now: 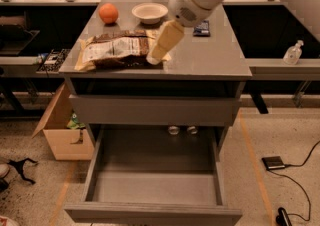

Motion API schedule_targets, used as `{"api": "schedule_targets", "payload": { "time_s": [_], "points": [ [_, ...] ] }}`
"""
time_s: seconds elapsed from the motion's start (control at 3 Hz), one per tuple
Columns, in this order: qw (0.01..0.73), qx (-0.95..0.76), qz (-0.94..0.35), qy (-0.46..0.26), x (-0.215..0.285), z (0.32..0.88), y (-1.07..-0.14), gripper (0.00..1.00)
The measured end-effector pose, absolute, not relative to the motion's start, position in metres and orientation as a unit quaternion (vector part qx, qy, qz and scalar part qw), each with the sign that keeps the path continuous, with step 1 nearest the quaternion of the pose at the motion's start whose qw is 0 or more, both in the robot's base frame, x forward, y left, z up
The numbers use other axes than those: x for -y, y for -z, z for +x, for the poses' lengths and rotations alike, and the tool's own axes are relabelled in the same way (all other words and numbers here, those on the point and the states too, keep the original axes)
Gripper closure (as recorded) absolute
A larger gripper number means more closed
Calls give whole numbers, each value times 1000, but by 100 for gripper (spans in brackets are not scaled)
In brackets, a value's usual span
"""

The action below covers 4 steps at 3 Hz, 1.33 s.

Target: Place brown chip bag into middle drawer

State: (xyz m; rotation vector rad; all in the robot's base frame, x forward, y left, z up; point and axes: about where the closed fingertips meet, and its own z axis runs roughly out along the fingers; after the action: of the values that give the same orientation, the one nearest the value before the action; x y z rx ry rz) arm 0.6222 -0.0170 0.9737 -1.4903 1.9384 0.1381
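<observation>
Gripper (154, 59) at bag's edge; middle drawer (152, 213) pulled out.
Brown chip bag (115, 50) lies flat on cabinet top (210, 57), toward 9 o'clock. Gripper points down at bag's 3 o'clock edge; open or closed, cannot tell. Drawer open below, at 6 o'clock. Orange (108, 13) at 11, bowl (150, 12) at 12, blue packet (202, 28) at 1.

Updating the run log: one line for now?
gripper: at right edge of crinkly dark brown chip bag | bag: on grey cabinet top | wide grey middle drawer: open
</observation>
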Motion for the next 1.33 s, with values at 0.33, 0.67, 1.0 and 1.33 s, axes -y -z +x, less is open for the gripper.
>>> {"api": "schedule_targets", "payload": {
  "time_s": [0.33, 0.67, 1.0, 1.33],
  "points": [
    [357, -727, -586, -17, -21, 646, -975, 0],
    [357, -718, -597, 4, -52, 668, -969, 0],
    [332, -716, -614, 6, -90, 710, -940, 0],
    [332, -716, -614, 5, -93, 711, -939, 0]
  ]
}}
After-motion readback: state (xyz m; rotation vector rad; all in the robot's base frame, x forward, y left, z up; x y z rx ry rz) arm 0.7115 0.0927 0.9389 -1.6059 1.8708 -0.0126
